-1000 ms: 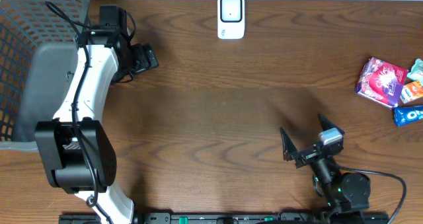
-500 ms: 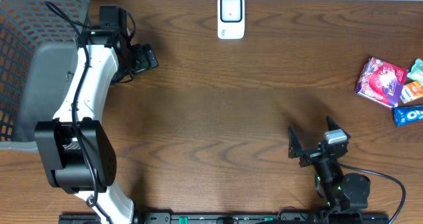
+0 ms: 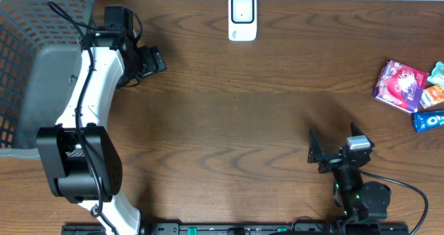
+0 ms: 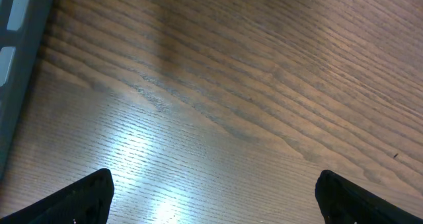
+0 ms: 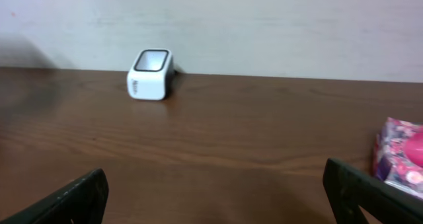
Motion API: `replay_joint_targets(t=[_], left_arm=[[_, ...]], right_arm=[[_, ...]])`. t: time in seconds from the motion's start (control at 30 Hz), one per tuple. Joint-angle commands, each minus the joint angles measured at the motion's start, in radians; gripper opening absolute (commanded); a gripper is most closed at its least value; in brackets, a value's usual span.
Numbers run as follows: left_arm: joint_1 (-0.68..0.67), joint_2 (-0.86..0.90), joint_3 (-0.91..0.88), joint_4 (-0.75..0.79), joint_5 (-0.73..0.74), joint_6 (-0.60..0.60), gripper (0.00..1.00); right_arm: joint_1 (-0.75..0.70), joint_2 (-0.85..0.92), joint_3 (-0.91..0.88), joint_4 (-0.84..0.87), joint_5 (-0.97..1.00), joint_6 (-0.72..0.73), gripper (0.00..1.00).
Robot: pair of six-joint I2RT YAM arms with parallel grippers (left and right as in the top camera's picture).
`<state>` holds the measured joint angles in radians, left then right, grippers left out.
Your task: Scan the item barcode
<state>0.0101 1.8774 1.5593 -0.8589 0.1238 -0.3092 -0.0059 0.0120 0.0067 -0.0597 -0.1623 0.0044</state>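
Finds the pink packet (image 3: 401, 86) lying flat at the three o'clock edge of the table (image 3: 229, 124), with an orange packet (image 3: 433, 95) and a blue packet (image 3: 430, 119) crowded against its four o'clock side. Cannot tell from here which face carries the barcode.

Puts the scanner (image 3: 242, 16) at twelve o'clock, upright by the far edge with its window on top, well apart from the packets.

Shows the right gripper (image 3: 336, 146) at five o'clock, spread wide and pinching nothing, aimed toward twelve rather than at the pile. Shows the left gripper (image 3: 147, 60) at ten o'clock, just beside the basket (image 3: 21, 55), likewise spread and empty over bare wood.

- Risks catching two packets at once, with jaws that wide and neighbours that close.
- Risks shoving the pile off the three o'clock edge by coming in low from the nine o'clock side.
- Risks scraping the wood or losing the grip, judging the packet thin and slippery.
- May hide the code by pinching across the wrong face, or may present it turned away from the window, giving no read.
- Could knock the scanner over by arriving too low or too fast, judging it light.
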Motion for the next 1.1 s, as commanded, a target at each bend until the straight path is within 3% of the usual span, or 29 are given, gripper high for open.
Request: replay_joint_targets(t=[0.0, 0.27, 0.5, 1.07], left_arm=[[0.001, 0.004, 0.002, -0.003, -0.016, 0.01, 0.98], [0.001, 0.004, 0.002, -0.003, -0.016, 0.01, 0.98], [0.001, 0.004, 0.002, -0.003, -0.016, 0.01, 0.98], [0.001, 0.004, 0.002, -0.003, -0.016, 0.01, 0.98]], right_arm=[[-0.008, -0.007, 0.0, -0.013, 0.061, -0.017, 0.99], [-0.008, -0.007, 0.0, -0.016, 0.089, 0.039, 0.99], [-0.01, -0.007, 0.0, -0.015, 0.068, -0.092, 0.99], [-0.028, -0.007, 0.0, -0.008, 0.045, -0.088, 0.99]])
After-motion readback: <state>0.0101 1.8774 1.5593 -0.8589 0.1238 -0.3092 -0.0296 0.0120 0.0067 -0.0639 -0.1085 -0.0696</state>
